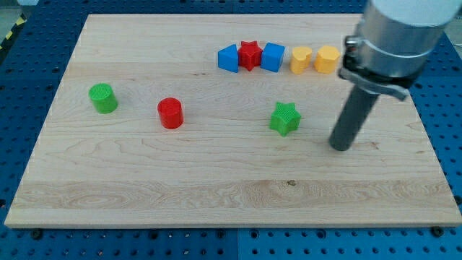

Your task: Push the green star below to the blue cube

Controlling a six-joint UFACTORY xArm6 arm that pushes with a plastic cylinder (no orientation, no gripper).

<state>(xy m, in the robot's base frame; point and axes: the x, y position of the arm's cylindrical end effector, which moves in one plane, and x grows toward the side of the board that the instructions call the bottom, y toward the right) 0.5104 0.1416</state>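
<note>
The green star (285,118) lies on the wooden board (144,180), right of centre. The blue cube (273,56) sits near the view's top in a row of blocks, above the star and a little to its left. My tip (340,146) rests on the board to the right of the green star and slightly lower, a short gap away, not touching it.
In the top row, left to right: a blue block (228,58), a red star (250,55), the blue cube, a yellow block (301,60), a yellow block (327,58). A red cylinder (170,113) and a green cylinder (103,98) stand at the left.
</note>
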